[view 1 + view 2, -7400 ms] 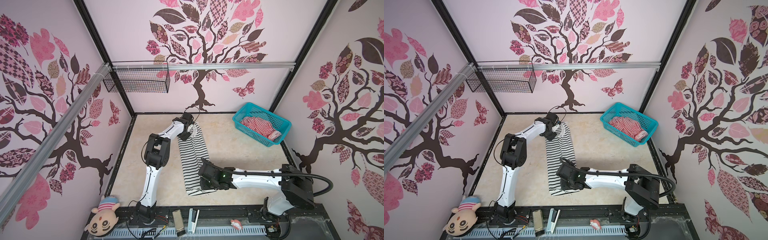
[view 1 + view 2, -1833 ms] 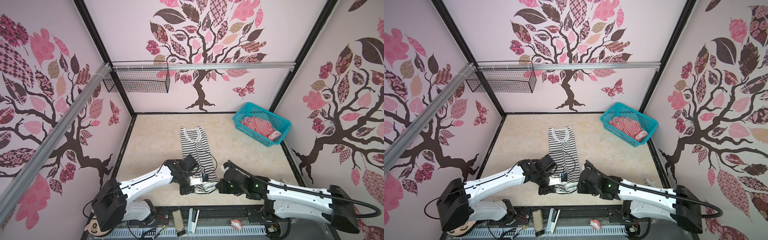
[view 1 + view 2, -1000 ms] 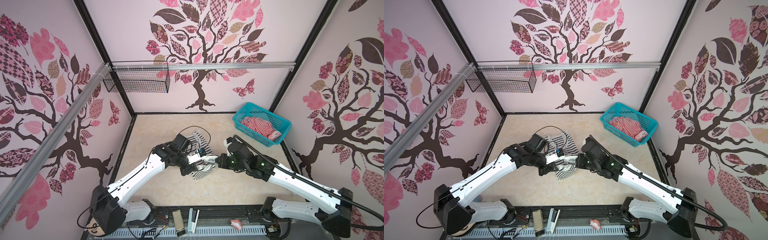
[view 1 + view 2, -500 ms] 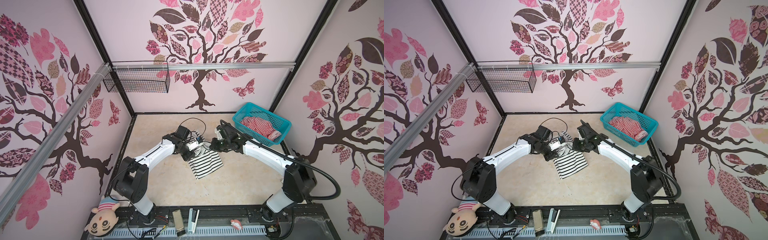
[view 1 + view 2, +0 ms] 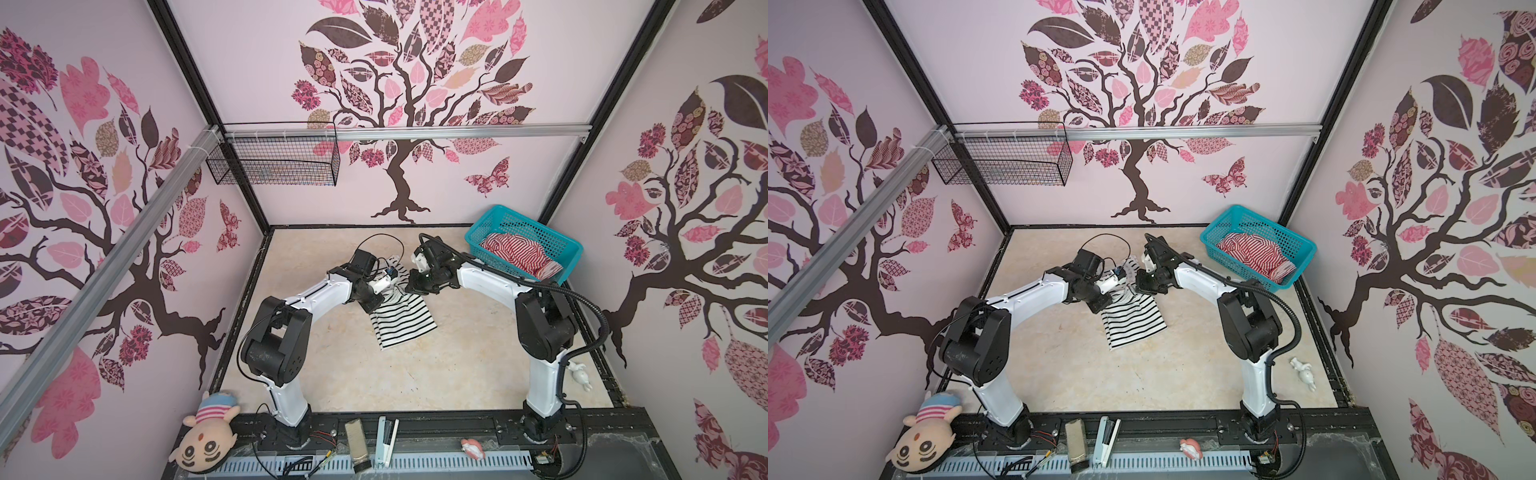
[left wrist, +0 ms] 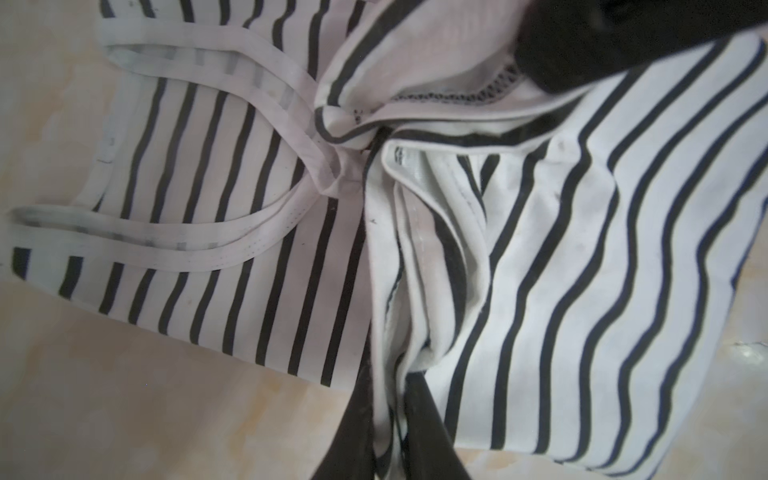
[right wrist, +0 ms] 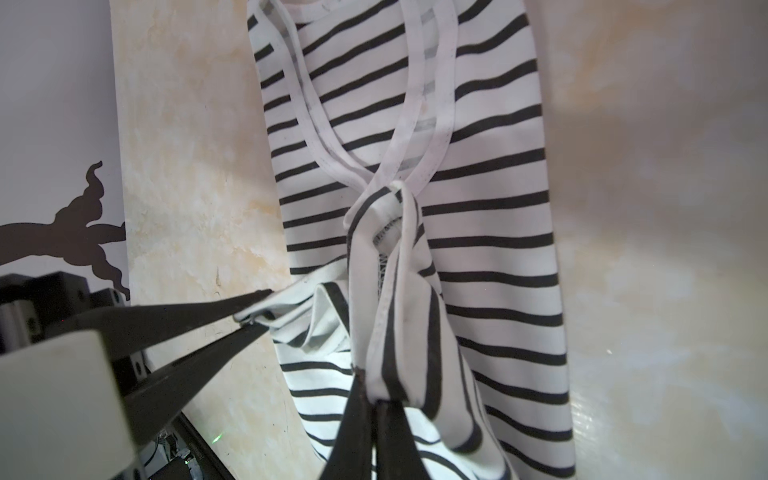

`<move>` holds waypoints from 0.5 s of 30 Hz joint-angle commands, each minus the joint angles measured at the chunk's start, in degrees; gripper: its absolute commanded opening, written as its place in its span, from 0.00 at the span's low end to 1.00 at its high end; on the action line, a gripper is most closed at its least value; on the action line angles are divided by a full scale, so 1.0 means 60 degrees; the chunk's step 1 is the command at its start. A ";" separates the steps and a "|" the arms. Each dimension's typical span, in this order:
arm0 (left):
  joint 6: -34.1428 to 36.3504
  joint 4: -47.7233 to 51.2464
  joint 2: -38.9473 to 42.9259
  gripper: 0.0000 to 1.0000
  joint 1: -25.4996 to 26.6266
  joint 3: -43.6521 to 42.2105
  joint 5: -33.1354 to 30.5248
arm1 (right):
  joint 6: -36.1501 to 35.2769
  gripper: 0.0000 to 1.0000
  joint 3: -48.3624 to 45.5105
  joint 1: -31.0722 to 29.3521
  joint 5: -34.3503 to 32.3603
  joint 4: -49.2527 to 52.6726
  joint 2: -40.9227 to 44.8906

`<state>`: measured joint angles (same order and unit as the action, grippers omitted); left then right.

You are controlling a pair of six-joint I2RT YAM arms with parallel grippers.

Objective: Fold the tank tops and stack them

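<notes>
Top views, black top: black-and-white top (image 5: 401, 320) lies mid-table (image 5: 357, 374), its near half doubled over toward the straps; both arms meet over its middle.
Top views, red top: red-and-white top (image 5: 1252, 253) sits bunched in the teal basket (image 5: 1304, 245) at the far right corner, untouched.
Top views, claws: left claw (image 5: 376, 305) and right claw (image 5: 413, 286) hang low over the fabric; their tips are too small here to read.
Left wrist, claw: left claw (image 6: 388, 424) has cloth between its tips, jaws a little apart; whether it grips or has let go I cannot tell.
Left wrist, cloth: the hem is pulled into a bunched pleat over the straps (image 6: 232, 245).
Right wrist, claw: right claw (image 7: 376, 419) is clenched on a gathered hem corner, lifted off the layer beneath.
Right wrist, neighbour: left claw's tips (image 7: 253, 311) pinch or touch the other hem corner, just beside.
Step well done: lower both corners level and spread apart so the hem lies square on the shoulders, then let go together; the bunching looks likely to leave a skewed fold otherwise.
</notes>
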<state>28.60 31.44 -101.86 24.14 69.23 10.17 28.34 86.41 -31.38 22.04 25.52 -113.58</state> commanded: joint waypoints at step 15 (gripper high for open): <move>-0.1156 -0.2263 -0.0834 0.27 -0.0537 0.0313 -0.2464 | -0.0554 0.54 0.1353 0.0630 0.0649 0.0457 -0.0801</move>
<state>24.86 21.30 -107.59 22.22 68.51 0.03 26.35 91.98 -28.10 25.45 26.92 -120.51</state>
